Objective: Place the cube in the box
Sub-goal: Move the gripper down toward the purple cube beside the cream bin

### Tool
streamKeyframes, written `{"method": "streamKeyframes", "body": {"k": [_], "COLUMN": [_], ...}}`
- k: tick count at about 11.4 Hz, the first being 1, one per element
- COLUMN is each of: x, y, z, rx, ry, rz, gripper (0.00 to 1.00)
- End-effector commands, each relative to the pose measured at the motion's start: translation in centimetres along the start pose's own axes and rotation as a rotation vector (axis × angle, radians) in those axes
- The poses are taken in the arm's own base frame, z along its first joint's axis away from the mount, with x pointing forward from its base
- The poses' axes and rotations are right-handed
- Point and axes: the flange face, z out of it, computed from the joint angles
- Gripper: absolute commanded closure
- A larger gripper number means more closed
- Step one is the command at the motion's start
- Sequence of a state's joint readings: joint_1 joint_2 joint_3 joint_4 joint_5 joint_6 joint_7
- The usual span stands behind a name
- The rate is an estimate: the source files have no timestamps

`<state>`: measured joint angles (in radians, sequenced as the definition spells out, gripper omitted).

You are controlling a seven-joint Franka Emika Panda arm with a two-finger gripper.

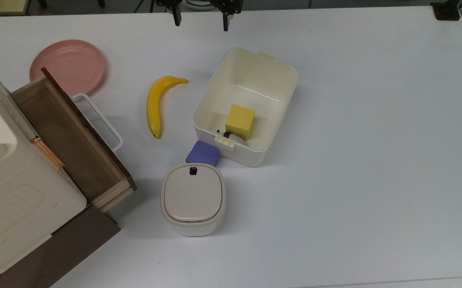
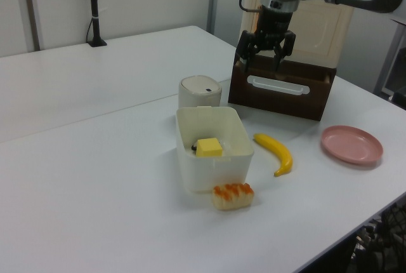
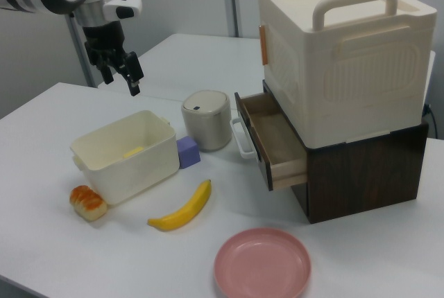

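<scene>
1. Cube (image 1: 203, 153), purple-blue, sits on the white table (image 1: 375, 160), wedged between the cream box (image 1: 283, 104) and the lidded white bin (image 1: 193, 199), touching the box's near wall in the top view.
2. Gripper (image 1: 201, 20) hangs well apart from the cube, beyond the box's far end at the top view's upper edge, fingers spread and holding nothing.
3. Yellow cube (image 1: 239, 121) lies inside the box.
4. Banana (image 1: 155, 104) lies to the top view's left of the box.
</scene>
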<state>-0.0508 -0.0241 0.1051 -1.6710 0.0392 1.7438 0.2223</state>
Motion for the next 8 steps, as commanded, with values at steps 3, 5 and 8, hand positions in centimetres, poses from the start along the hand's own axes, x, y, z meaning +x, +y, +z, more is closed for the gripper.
{"method": "streamKeyframes", "body": {"k": [3,5,8], "x": [1.9,3.9,6.6], "y": [1.1,2.7,4.3], "z": [2.4,4.4,8.3], "rx": [0.041,0.046,0.058], "ry": [0.098,0.133,0.17], "rz": [0.095,0.128,0.247], "gripper": [0.0,0.0,0.0]}}
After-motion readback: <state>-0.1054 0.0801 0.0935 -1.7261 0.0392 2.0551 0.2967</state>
